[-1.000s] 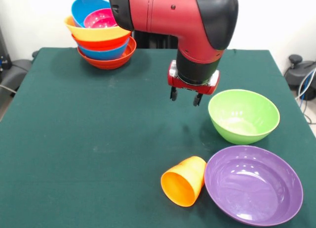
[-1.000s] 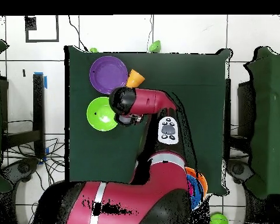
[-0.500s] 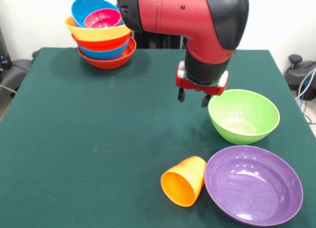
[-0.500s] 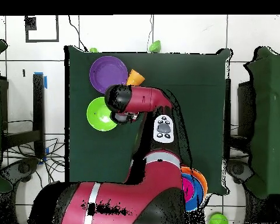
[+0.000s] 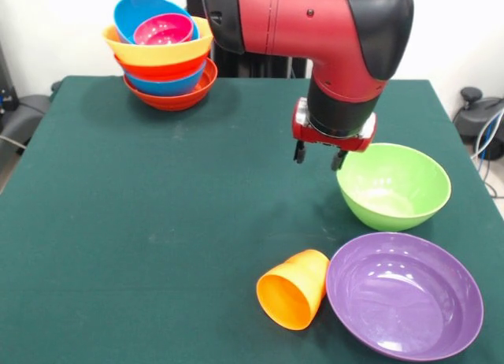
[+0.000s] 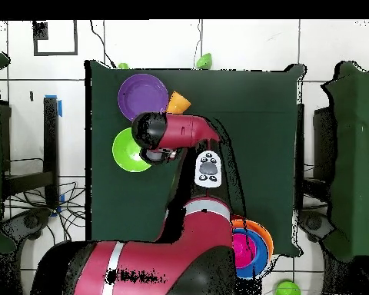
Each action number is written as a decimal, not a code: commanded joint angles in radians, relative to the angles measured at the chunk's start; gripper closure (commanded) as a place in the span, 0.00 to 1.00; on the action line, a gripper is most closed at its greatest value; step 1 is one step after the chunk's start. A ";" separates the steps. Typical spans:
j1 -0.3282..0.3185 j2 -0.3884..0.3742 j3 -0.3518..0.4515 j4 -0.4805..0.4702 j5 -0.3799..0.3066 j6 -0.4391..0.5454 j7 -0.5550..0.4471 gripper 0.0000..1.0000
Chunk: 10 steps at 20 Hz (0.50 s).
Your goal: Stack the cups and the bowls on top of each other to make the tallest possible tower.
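Green bowl (image 5: 394, 184) | just R of pincer (image 5: 318, 156) in front view, rim touching | pincer open

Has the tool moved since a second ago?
Yes. In the front view the tool has shifted right toward the green bowl, now at its left rim.

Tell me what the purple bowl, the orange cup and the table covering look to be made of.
Purple bowl: likely glossy plastic, with bright reflections inside. Orange cup: smooth plastic, duller sheen. Table covering: seemingly dark green cloth, matte, no glare.
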 commanded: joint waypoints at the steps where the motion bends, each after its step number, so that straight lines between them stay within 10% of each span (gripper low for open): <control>1: 0.028 0.055 0.091 -0.028 0.030 0.020 0.109 0.00; 10: 0.032 0.043 0.090 0.005 0.032 -0.006 0.112 0.00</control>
